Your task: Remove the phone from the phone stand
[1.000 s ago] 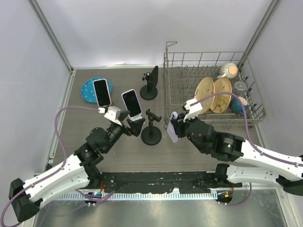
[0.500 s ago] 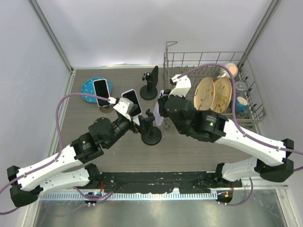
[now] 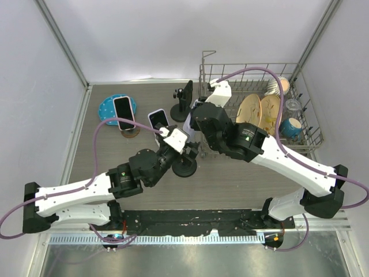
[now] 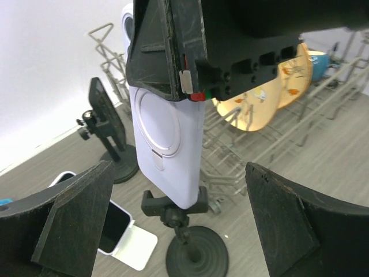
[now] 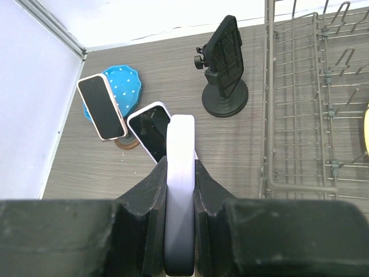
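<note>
Ringed back of phone [image 4: 164,150]: left-wrist only.

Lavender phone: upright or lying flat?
Upright. Left wrist view shows the lavender phone held upright in the air, bottom edge clear above the clamp of the near stand, top pinched in the right claw.

No readable text, label, brand or number in any view. Only a plain ring mark on the lavender back of the phone [image 4: 167,150], without wording. Orange motifs on the plates [image 4: 260,99] in the rack, too small to pass for lettering.
</note>
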{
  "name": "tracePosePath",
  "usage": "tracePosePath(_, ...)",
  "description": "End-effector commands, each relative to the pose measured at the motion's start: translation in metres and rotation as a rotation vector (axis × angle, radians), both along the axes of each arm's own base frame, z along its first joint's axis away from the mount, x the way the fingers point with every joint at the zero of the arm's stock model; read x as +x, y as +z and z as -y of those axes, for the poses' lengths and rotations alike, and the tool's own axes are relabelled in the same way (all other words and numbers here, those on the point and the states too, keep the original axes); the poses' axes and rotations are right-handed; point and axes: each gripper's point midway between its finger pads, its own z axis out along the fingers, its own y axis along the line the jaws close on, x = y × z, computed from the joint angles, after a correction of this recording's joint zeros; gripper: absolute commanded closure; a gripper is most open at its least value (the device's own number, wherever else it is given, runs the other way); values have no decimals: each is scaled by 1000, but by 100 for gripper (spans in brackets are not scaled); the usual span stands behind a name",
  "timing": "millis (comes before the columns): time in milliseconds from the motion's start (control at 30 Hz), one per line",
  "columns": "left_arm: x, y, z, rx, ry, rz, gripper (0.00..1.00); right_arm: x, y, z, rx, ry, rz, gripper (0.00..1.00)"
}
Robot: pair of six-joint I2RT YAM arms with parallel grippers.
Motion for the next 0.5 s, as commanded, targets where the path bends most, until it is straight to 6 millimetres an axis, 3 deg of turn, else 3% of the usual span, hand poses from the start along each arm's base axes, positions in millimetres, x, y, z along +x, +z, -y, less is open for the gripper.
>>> tracePosePath(0,23,16,-11,-51,178,99,1,-2,56,7,243,-30,84,99)
tracePosePath(200,33,30,-9,-100,258,163,10,-6,56,17,300,-45,94,99)
tracePosePath(467,40,24,13,-40,253,187,25,-6,54,22,336,-63,100,99)
